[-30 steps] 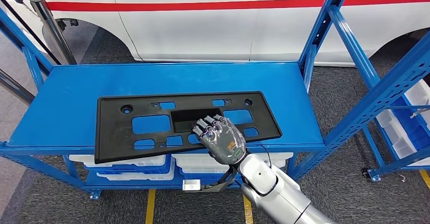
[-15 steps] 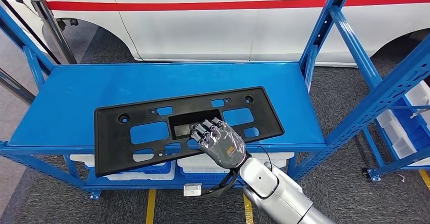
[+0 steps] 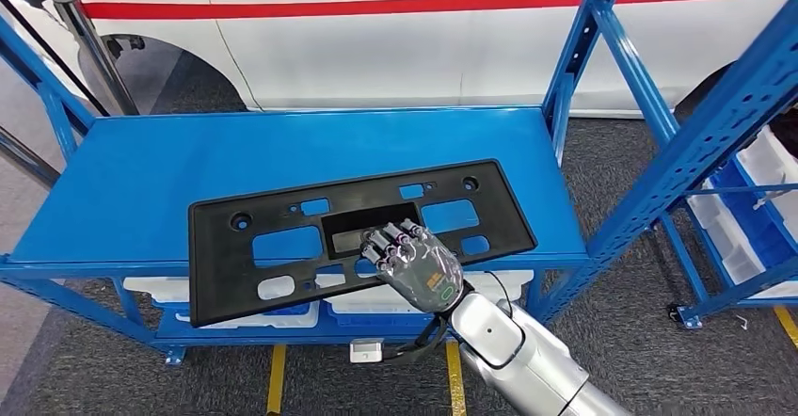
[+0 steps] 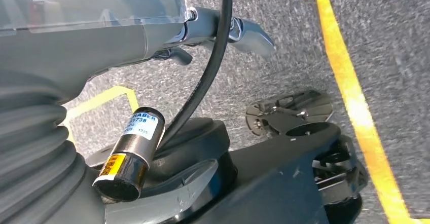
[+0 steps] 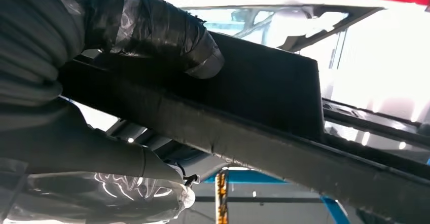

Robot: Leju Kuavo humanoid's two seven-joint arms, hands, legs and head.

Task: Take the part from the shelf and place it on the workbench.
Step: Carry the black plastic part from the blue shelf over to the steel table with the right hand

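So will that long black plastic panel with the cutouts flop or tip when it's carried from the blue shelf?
The long black plastic panel probably stays fairly stiff: it hangs above the blue shelf unbent. Many cutouts suggest lightness. Held near its middle by the right hand, its ends may tilt.

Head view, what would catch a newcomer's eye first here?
A long black plastic panel full of cut-outs is held slanted above the bright blue shelf, its near edge hanging past the shelf's front. The robot's right hand grips that near edge at the middle. Behind the shelf stands a white car with a red stripe.
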